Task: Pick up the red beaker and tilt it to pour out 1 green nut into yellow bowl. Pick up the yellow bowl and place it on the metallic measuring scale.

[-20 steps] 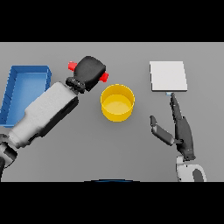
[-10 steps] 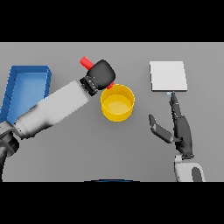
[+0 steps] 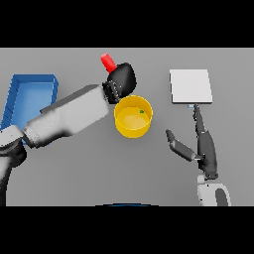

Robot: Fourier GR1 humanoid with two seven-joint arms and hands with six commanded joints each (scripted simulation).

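My left hand (image 3: 122,79) is shut on the red beaker (image 3: 107,62), holding it tilted just behind the yellow bowl (image 3: 132,117); only the beaker's red end shows above the hand. A small green nut (image 3: 142,111) lies inside the bowl near its right wall. The metallic measuring scale (image 3: 190,86) lies flat at the right rear. My right hand (image 3: 203,145) rests open to the right of the bowl, fingers straight and pointing toward the scale, thumb spread left.
A blue tray (image 3: 30,94) sits at the far left, partly behind my left forearm. Bare grey table lies between the bowl and the scale and in front of the bowl.
My left hand has carried the red beaker rightward and farther back, from left of the bowl to right behind it, tilting it. A green nut now shows in the bowl. The right hand stayed put.
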